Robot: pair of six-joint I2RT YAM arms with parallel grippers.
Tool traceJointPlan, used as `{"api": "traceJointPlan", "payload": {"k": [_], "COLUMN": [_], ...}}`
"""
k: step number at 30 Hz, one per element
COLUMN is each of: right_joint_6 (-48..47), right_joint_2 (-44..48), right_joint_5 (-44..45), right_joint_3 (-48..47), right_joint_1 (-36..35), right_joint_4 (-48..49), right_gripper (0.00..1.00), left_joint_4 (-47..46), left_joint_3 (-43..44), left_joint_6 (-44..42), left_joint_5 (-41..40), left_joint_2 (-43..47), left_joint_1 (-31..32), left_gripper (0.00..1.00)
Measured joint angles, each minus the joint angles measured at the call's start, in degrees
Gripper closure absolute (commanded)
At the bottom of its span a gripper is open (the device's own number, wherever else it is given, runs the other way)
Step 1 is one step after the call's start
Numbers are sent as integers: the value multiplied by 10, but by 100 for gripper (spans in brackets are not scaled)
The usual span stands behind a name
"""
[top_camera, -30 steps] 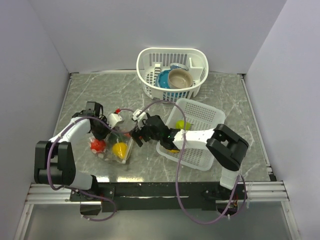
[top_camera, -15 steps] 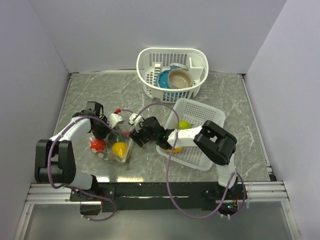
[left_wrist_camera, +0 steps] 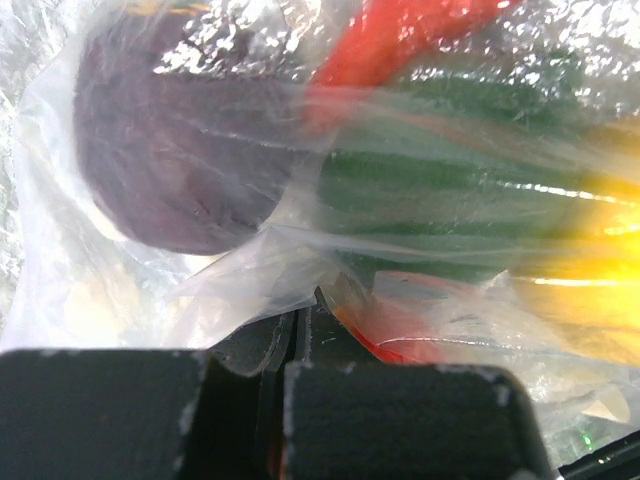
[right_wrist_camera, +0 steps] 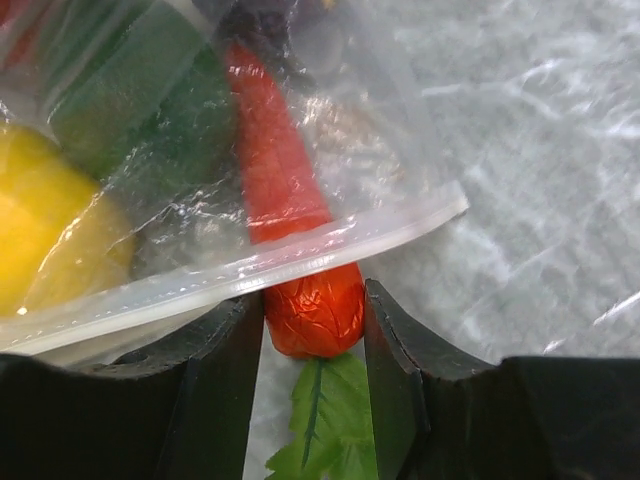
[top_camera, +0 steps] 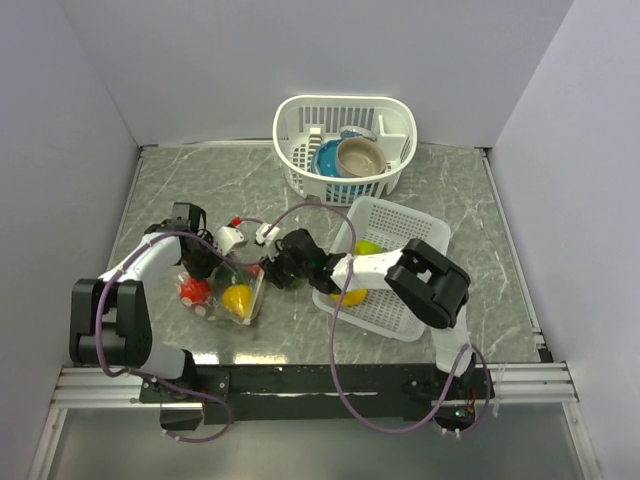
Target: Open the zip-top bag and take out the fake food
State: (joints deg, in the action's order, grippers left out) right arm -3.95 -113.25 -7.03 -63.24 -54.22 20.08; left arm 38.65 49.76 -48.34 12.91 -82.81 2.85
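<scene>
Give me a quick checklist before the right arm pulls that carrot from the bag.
1. Left gripper pinching the zip-top bag: ok.
2. Right gripper closed on both sides of the carrot: ok.
3. Carrot end outside the bag mouth: ok.
4. Zip strip clear of the fingers: cannot tell, it lies right at their tips.
5. Yellow piece free of the carrot: cannot tell.

Probably a lab, plain walls (top_camera: 330, 50), robot table (top_camera: 200, 180)
</scene>
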Motion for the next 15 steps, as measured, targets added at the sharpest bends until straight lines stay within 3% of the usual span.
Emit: {"api": "traceJointPlan", "payload": {"k": [4,10,15], "right_joint_6": [27,97,147], "right_joint_2": [49,214,292], "right_joint_5": [-3,8,47], "right_joint_3": [11,25,16], "right_joint_1": [0,0,1], "right_joint_4": [-68,-210,-320], "right_gripper": [94,99,100], "left_joint_4": [9,15,16], "left_joint_3": [0,8,17], "left_joint_6": [0,6,11], "left_joint_5": [-1,3,9], "left_joint_2": [9,16,16], "left_joint_1": [0,-3,-4], "left_gripper": [99,99,99]}}
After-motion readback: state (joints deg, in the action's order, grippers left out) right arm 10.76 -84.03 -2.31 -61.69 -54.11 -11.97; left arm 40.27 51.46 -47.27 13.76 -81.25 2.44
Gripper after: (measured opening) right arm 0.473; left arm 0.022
